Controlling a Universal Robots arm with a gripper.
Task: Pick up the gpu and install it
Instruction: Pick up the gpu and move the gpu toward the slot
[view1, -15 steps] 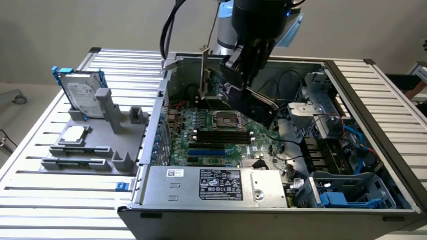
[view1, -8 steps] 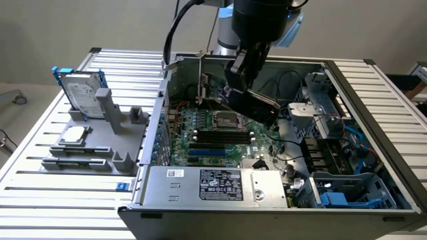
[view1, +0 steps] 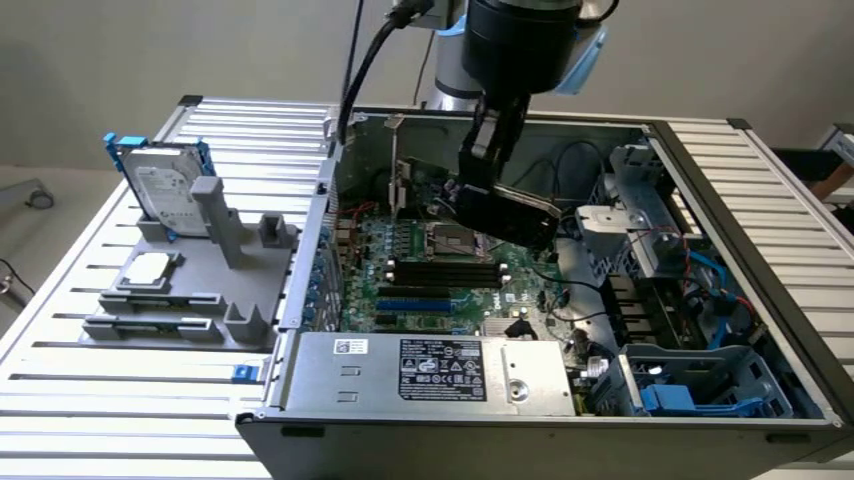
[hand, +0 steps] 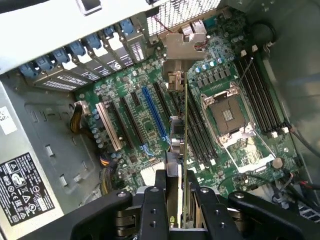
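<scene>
The gpu (view1: 514, 215) is a thin black card with a silver bracket (view1: 396, 165) at one end. It hangs tilted above the green motherboard (view1: 400, 240) inside the open computer case. My gripper (view1: 487, 150) comes down from above and is shut on the card's upper edge. In the wrist view the gpu (hand: 183, 125) is seen edge-on between my fingers (hand: 160, 200), with its bracket (hand: 185, 45) toward the case's rear wall. It hovers over the black slots beside the blue expansion slot (hand: 152, 117), apart from the board.
Black memory slots (view1: 441, 270) and the CPU socket (hand: 230, 115) lie beside the card. A grey power supply (view1: 427, 365) fills the case's near end. At the exterior view's left, a grey fixture (view1: 174, 300) holds a silver hard drive in a blue frame (view1: 167, 185).
</scene>
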